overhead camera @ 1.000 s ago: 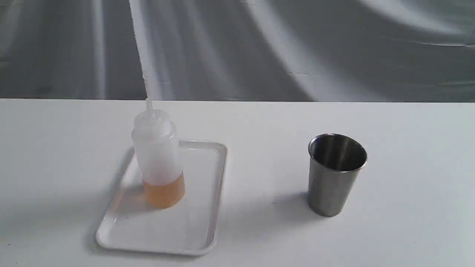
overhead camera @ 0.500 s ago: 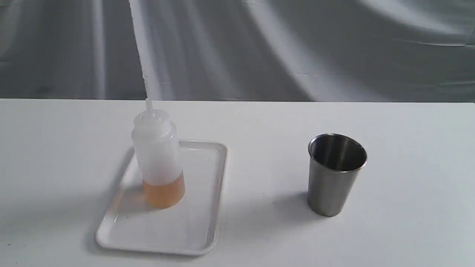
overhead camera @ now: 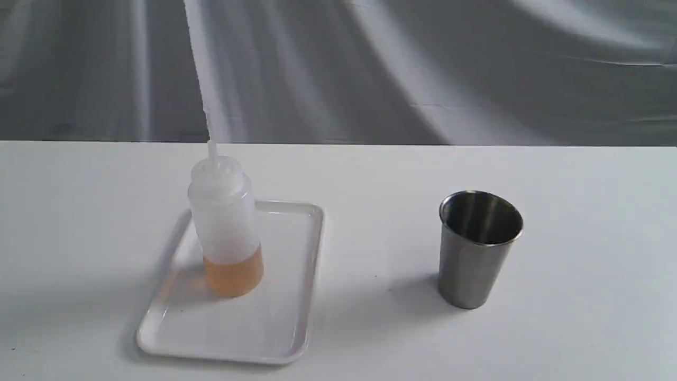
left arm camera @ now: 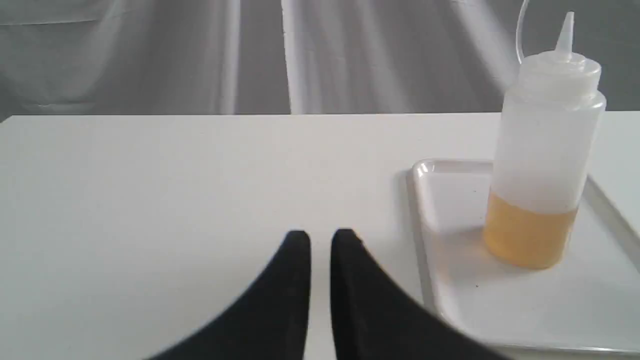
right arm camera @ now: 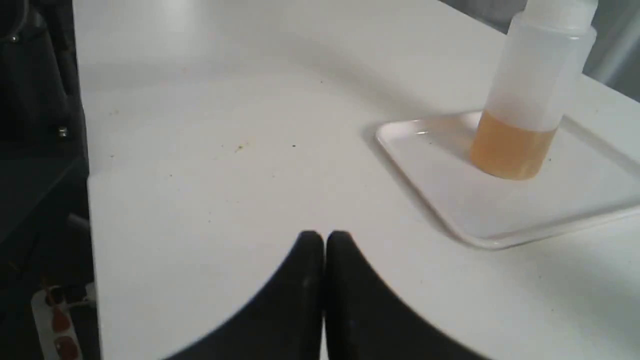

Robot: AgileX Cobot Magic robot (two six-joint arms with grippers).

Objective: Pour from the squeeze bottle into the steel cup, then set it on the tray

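On the tray (overhead camera: 238, 330), the squeeze bottle (overhead camera: 225, 222) was found unmoved, the steel cup (overhead camera: 476, 259) likewise, with the right gripper (right arm camera: 324, 239) clenched empty and the left gripper (left arm camera: 320, 236) nearly closed.

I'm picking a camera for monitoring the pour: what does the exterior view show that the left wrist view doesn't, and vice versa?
Only the exterior view: the steel cup, upright on the table, apart from the tray. Only the left wrist view: the left gripper, holding nothing. Both: the squeeze bottle upright on the tray, amber liquid inside.
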